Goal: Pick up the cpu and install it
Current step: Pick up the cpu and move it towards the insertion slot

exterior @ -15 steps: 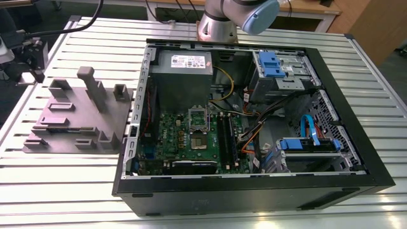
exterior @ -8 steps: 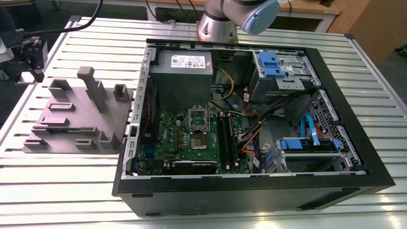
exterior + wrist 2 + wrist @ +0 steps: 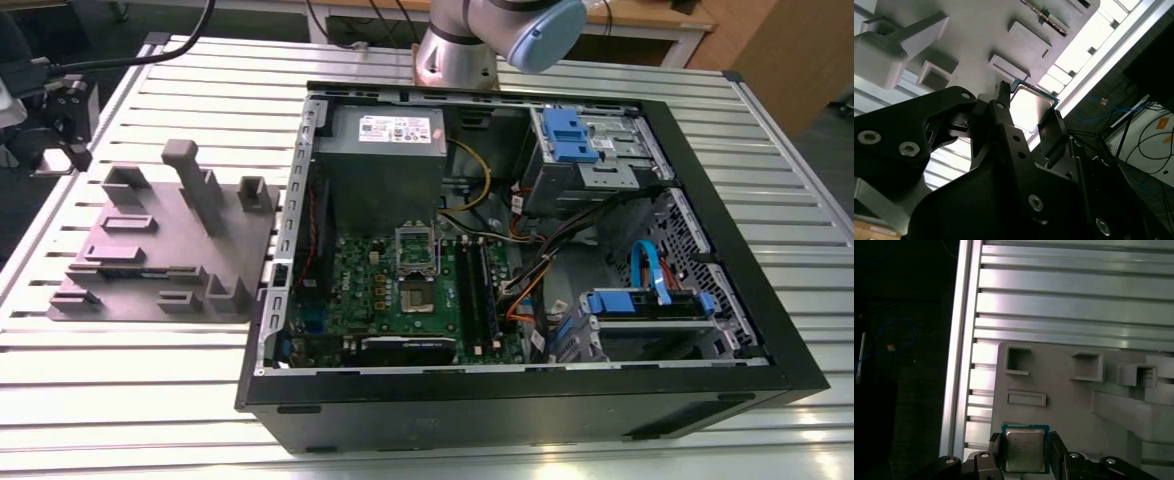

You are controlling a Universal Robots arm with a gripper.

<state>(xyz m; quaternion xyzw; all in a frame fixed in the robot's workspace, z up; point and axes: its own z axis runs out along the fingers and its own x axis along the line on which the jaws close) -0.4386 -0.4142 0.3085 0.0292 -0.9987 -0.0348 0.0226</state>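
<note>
The cpu (image 3: 1025,450), a small flat square chip with a silvery top and pale rim, sits between my gripper's (image 3: 1025,456) two black fingers, which press on its opposite edges. In the second wrist view the cpu (image 3: 1030,106) shows bright between the same fingers (image 3: 1004,117). In the exterior view my gripper (image 3: 56,148) hangs at the far left, over the left edge of the grey moulded plate (image 3: 147,250). The silver-framed socket (image 3: 419,296) lies on the green board inside the open computer case (image 3: 534,400), well to the exterior view's right of the gripper.
The grey plate (image 3: 1064,400) carries raised blocks, pockets and a tall post (image 3: 194,185). The slatted metal table (image 3: 134,400) ends just beyond the plate, with its edge (image 3: 956,365) and dark floor beside it. The case holds a large grey box (image 3: 387,135), cables and blue drive brackets (image 3: 567,130).
</note>
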